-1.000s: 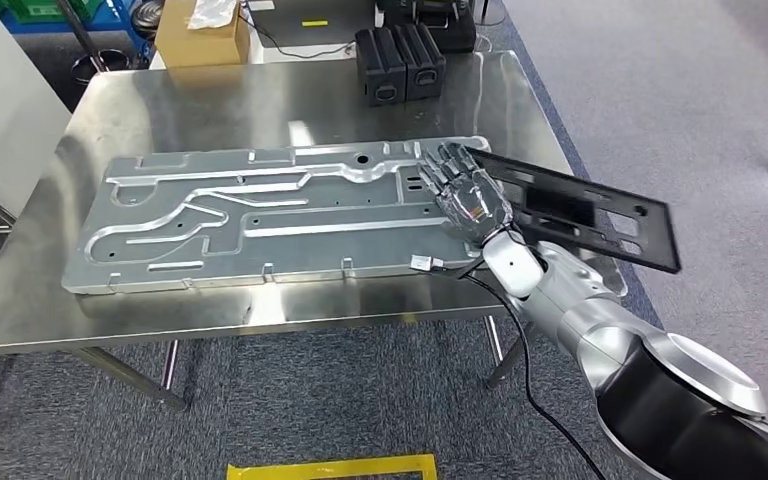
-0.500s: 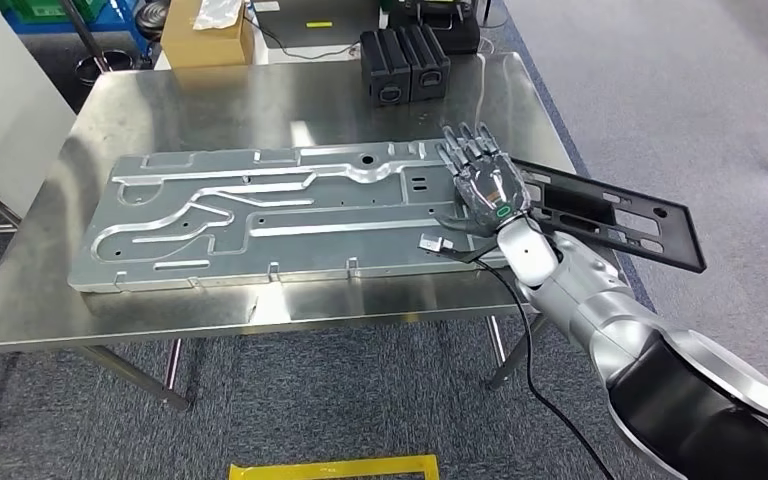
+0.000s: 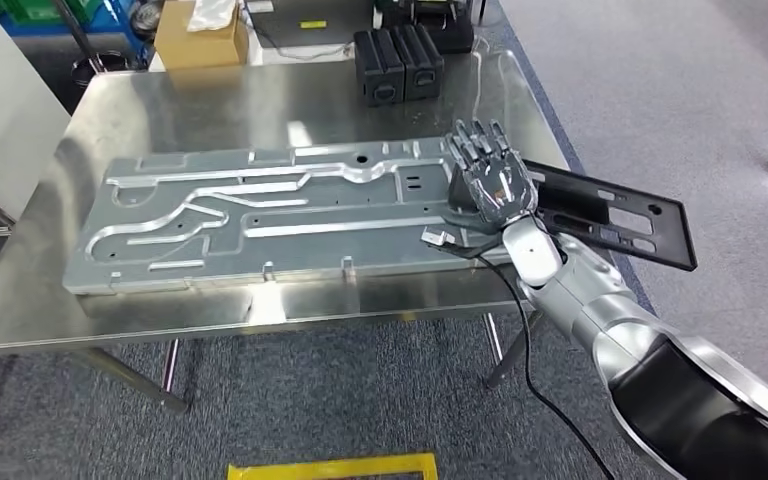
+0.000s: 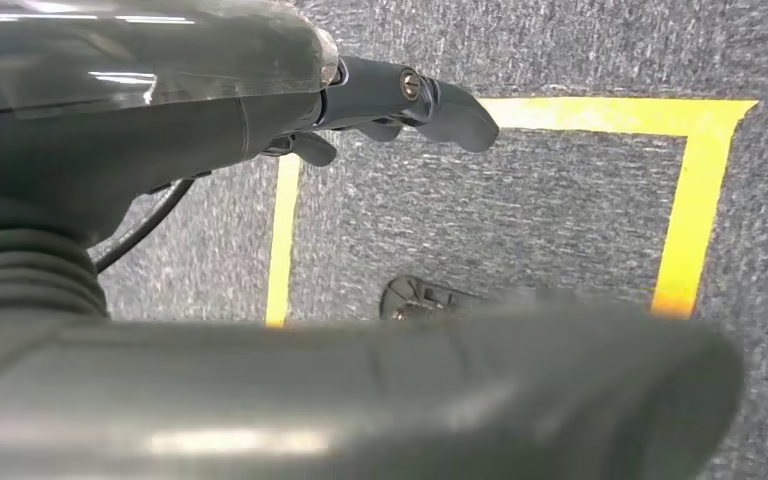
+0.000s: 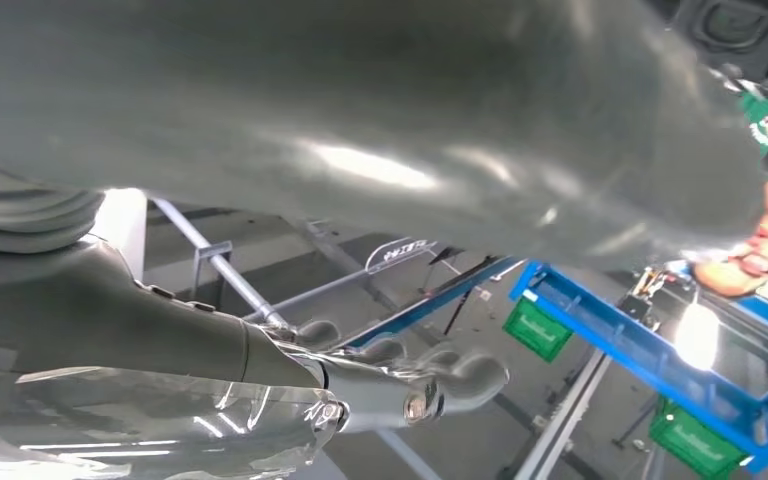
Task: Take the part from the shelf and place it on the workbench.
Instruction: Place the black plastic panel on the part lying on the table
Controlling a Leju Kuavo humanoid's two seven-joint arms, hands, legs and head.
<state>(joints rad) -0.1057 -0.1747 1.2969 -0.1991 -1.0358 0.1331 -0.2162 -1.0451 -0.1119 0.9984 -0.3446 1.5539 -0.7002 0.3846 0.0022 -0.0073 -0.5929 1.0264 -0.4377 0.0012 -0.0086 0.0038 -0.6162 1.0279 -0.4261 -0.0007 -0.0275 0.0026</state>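
From the head view I see the right hand (image 3: 490,185) raised at the right end of the shiny stainless-steel counter (image 3: 210,100), back toward me and fingers spread upward. The flat black rectangular plastic part with cut-out slots (image 3: 610,215) sits behind the hand, tilted, its far end sticking out past the counter's right edge; I cannot tell whether the hand is gripping it or only resting against it. Just left of the hand lies a large grey stamped-metal panel with raised channels (image 3: 260,215), flat on the counter. Two black ribbed boxes (image 3: 400,65) stand at the back edge, and a brown cardboard box (image 3: 195,40) is beyond the counter's back-left.

From the left wrist view, I see the left hand (image 4: 380,105) hanging over grey carpet (image 4: 560,40) marked with yellow tape (image 4: 695,200), its dark fingers loosely extended and holding nothing.

From the right wrist view, the right hand's fingers (image 5: 410,385) stretch out apart, with blue shelf framing (image 5: 640,350) and green bins (image 5: 535,325) behind.
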